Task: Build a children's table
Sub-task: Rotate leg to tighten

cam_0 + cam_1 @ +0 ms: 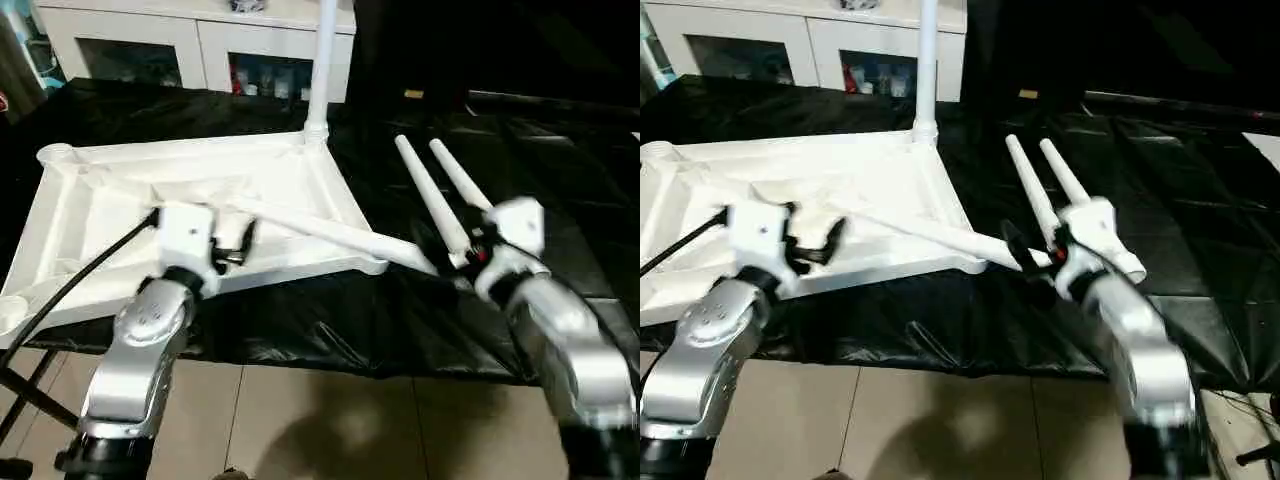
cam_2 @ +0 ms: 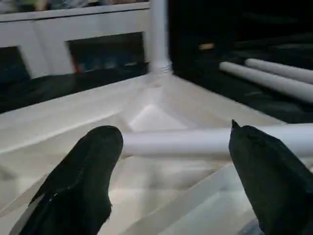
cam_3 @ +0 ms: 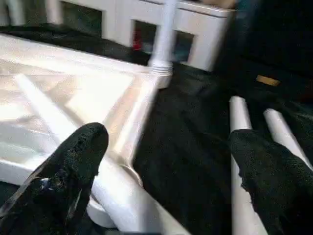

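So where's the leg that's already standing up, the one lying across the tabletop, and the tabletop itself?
Standing leg [image 1: 321, 85], left eye view, mid-shaft above its corner socket.
Lying leg [image 1: 330, 233], left eye view, middle of the shaft resting across the tabletop.
Tabletop [image 1: 75, 215], left eye view, bare ribbed underside, left part.

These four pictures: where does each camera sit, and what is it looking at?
Head pair: looks down over both silver forearms at the tabletop, one leg standing.
Left wrist: along the open left pincer at a loose leg.
Right wrist: along the open right pincer at two legs.
All share the standing leg.
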`<state>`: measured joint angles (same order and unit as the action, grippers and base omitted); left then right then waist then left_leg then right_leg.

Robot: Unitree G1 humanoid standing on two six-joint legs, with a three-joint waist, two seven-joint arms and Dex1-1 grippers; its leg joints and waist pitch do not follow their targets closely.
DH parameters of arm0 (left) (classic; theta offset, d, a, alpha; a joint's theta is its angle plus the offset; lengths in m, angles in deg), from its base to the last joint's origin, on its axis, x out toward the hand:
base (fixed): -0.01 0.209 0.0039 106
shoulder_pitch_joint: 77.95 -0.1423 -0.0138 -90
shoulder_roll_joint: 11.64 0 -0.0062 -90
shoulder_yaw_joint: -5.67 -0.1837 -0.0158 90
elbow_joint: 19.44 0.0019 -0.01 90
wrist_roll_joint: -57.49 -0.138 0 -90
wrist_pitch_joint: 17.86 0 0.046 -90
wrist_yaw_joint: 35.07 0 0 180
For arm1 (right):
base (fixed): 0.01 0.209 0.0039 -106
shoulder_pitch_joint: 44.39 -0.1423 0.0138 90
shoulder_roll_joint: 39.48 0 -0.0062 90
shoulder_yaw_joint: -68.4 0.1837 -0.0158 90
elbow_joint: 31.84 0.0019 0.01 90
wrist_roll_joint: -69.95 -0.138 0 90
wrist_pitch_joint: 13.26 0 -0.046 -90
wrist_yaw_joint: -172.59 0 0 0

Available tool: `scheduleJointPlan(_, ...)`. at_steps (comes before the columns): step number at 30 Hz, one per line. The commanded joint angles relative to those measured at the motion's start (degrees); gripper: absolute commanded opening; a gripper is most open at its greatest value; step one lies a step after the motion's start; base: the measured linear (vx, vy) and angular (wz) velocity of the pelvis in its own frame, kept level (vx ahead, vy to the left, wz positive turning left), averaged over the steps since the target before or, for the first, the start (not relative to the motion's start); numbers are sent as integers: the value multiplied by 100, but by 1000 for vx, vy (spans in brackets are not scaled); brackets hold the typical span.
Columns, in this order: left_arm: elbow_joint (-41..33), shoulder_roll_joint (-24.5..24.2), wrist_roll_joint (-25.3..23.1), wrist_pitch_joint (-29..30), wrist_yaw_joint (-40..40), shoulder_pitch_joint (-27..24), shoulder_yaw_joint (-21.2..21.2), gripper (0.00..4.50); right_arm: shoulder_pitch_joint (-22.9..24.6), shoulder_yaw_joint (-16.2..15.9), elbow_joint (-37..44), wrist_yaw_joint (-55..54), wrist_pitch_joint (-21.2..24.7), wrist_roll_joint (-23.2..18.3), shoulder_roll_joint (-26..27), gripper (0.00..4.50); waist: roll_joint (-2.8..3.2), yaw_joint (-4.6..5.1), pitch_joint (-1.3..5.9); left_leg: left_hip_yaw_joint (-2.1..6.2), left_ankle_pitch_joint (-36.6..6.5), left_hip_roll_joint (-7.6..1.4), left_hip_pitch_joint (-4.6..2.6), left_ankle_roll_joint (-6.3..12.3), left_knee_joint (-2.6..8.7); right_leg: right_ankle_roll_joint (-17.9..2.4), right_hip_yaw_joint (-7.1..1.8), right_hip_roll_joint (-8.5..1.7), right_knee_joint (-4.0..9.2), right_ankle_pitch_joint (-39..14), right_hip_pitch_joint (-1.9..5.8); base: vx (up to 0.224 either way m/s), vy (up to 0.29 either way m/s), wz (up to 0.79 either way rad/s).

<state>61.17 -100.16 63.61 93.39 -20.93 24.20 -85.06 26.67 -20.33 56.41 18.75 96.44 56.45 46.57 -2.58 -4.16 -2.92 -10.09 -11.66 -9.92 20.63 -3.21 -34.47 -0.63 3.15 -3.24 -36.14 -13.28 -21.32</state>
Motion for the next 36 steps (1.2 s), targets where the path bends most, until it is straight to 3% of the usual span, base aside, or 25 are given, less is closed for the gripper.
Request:
scheduleJointPlan(1,-2,-117,-24,117,245,72,-164,404,-474,-244,-780,559,-79,205,-297,450,17,-44,352,132,-164,-302,-16,344,351,-1312,-297,-478,328,519,264,0,0,0)
scheduleJointPlan(4,-11,-266,-133,100,382,55,-291,404,-952,-387,-1564,996,-256,366,-455,450,-7,-102,362,99,-108,-315,-21,412,316,-1450,-304,-481,306,558,247,0,0,0)
scheduleJointPlan(6,-253,-497,-118,187,635,-56,-408,404,-1434,-676,-2124,1621,-138,479,-697,450,-68,-109,369,108,-56,-311,-6,473,317,-1485,-288,-480,285,589,260,0,0,0)
scheduleJointPlan(8,-324,-555,-85,231,714,-84,-428,404,-1516,-781,-2185,1810,-110,517,-772,450,-27,-153,366,92,102,-329,-13,568,293,-1557,-292,-480,262,757,228,0,0,0)
scheduleJointPlan(9,-396,-600,-26,312,790,-116,-441,404,-1574,-869,-2219,1943,-131,573,-842,450,-61,-154,357,88,141,-328,0,592,293,-1555,-293,-476,262,809,235,0,0,0)
scheduleJointPlan(12,-590,-765,59,425,1077,-188,-527,404,-1833,-1105,-2443,2385,-80,667,-1023,450,-55,-196,359,94,104,-341,-15,633,292,-1597,-278,-492,250,710,220,0,0,0)
scheduleJointPlan(13,-686,-889,70,470,1262,-204,-620,404,-1982,-1317,-2575,2717,13,756,-1149,450,-65,-209,339,95,-59,-349,-16,589,299,-1587,-274,-490,270,443,215,0,0,0)
scheduleJointPlan(17,-776,-1052,64,514,1450,-219,-754,404,-2241,-1627,-3116,3042,-238,1147,-1230,450,-52,-222,311,93,-400,-352,-22,372,318,-1547,-281,-502,310,-78,186,0,0,0)
scheduleJointPlan(19,-814,-1095,32,555,1526,-222,-805,404,-2348,-1908,-3469,2982,-428,1560,-1268,450,-32,-230,309,98,-531,-352,-25,231,323,-1496,-284,-512,332,-271,178,0,0,0)
scheduleJointPlan(28,-881,-1161,47,634,1658,-241,-891,404,-2557,-2190,-4168,2775,-630,1920,-1148,450,0,-219,327,110,-637,-343,-7,127,322,-1451,-294,-501,322,-222,191,0,0,0)
scheduleJointPlan(29,-864,-1165,42,636,1670,-219,-898,406,-2600,-2194,-4320,2705,-700,1972,-1099,432,31,-208,329,110,-595,-337,-2,135,320,-1513,-286,-489,314,-78,189,0,0,0)
scheduleJointPlan(32,-829,-1172,38,641,1715,-168,-908,407,-2754,-2207,-4827,2539,-998,2139,-946,421,33,-197,342,109,-535,-329,8,153,309,-1600,-279,-486,291,100,200,0,0,0)
scheduleJointPlan(33,-822,-1175,31,642,1726,-155,-910,407,-2787,-2215,-4935,2507,-1063,2167,-910,411,83,-206,339,115,-552,-336,2,150,307,-1621,-282,-493,281,115,192,0,0,0)
scheduleJointPlan(36,-794,-1194,7,642,1762,-111,-929,407,-2894,-2235,-5265,2354,-1230,2248,-802,383,72,-198,339,109,-613,-338,-3,137,313,-1660,-277,-485,289,118,196,0,0,0)
